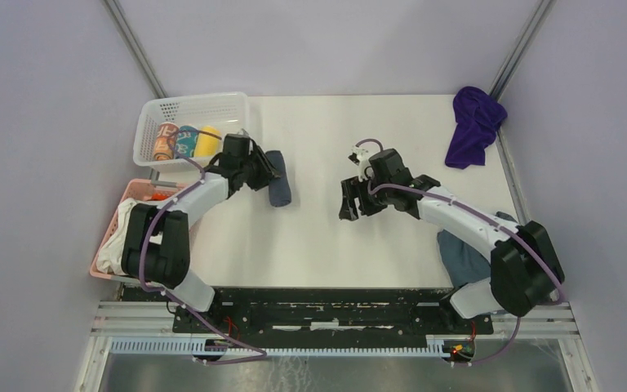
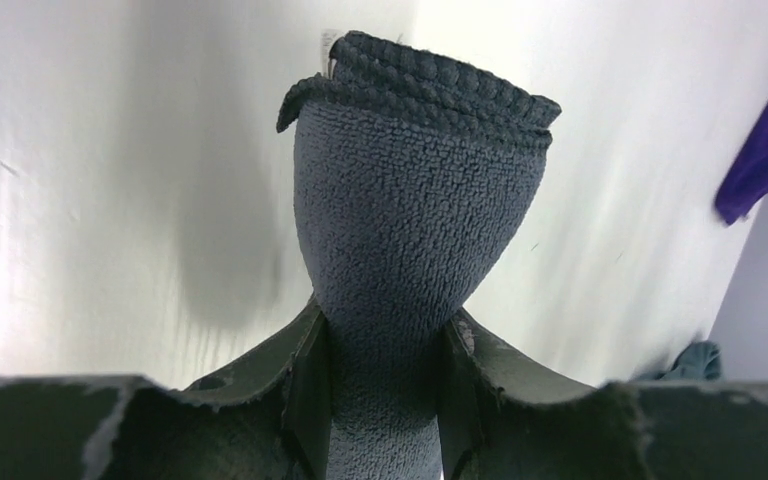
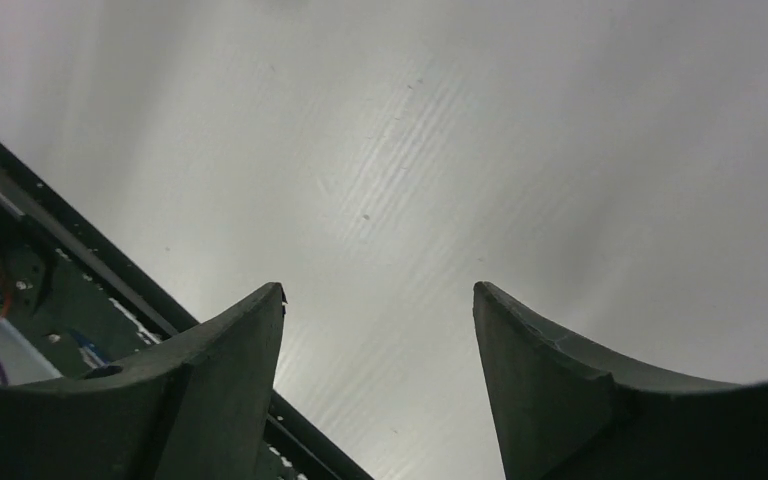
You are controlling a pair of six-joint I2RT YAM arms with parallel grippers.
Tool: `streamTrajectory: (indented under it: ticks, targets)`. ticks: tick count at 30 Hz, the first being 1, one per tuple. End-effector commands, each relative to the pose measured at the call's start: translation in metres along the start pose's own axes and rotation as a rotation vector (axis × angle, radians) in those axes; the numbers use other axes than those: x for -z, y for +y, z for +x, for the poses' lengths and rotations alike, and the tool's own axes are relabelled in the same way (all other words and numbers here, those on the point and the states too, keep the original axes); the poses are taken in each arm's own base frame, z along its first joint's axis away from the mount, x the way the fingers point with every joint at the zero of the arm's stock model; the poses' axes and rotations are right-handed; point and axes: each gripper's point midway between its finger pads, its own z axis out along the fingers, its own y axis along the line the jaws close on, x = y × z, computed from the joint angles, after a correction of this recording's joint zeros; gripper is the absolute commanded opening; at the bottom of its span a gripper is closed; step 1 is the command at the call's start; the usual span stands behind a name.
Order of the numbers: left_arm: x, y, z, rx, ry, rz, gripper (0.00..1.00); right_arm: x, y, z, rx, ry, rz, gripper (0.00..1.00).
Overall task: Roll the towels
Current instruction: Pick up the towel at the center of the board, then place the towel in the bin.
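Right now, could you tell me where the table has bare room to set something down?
Free: the strip between the grey towel and the right gripper, and the far stretch from the white basket to the purple towel. Crowded: left edge.

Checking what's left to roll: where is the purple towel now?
In the top view, the purple towel lies crumpled and unrolled at the far right corner of the table.

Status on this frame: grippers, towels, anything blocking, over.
Left gripper shut on rolled grey towel. Right gripper open, empty, over bare table. Purple towel crumpled, unrolled, far right corner. Nothing between it and right gripper.
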Motion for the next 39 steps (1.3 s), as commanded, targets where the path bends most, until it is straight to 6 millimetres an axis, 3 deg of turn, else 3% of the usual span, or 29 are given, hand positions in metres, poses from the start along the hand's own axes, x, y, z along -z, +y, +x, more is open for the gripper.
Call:
streamTrajectory:
  ticks: [1,5,7,12,15,19,29,34,39]
  targets:
    - [0.029,-0.024,-0.064,-0.062,-0.085,0.071,0.03,0.029,-0.034,0.01,0.114,-0.018,0.194,0.78]
    - [0.048,-0.032,-0.121,-0.059,-0.138,0.118,0.03,0.046,-0.04,0.006,0.133,-0.068,0.247,0.85]
    - [0.056,-0.033,-0.149,-0.062,-0.156,0.135,0.03,0.051,-0.041,0.004,0.137,-0.093,0.261,0.99]
    - [0.062,-0.03,-0.203,-0.052,-0.152,0.196,0.03,0.056,-0.044,-0.002,0.153,-0.129,0.282,1.0]
    - [0.051,-0.02,-0.225,-0.036,-0.121,0.222,0.03,0.054,-0.049,-0.001,0.159,-0.119,0.305,1.0]
    - [0.027,0.007,-0.232,-0.015,-0.069,0.177,0.04,0.053,-0.051,0.001,0.167,-0.107,0.311,1.0]
    - [-0.024,0.082,-0.226,0.014,0.068,0.032,0.05,0.052,-0.056,0.005,0.171,-0.087,0.334,1.0]
    - [-0.034,0.118,-0.223,-0.03,0.103,-0.13,0.07,0.051,-0.057,0.006,0.17,-0.081,0.336,1.0]
    - [-0.031,0.144,-0.224,-0.089,0.118,-0.268,0.08,0.049,-0.058,0.008,0.171,-0.07,0.336,1.0]
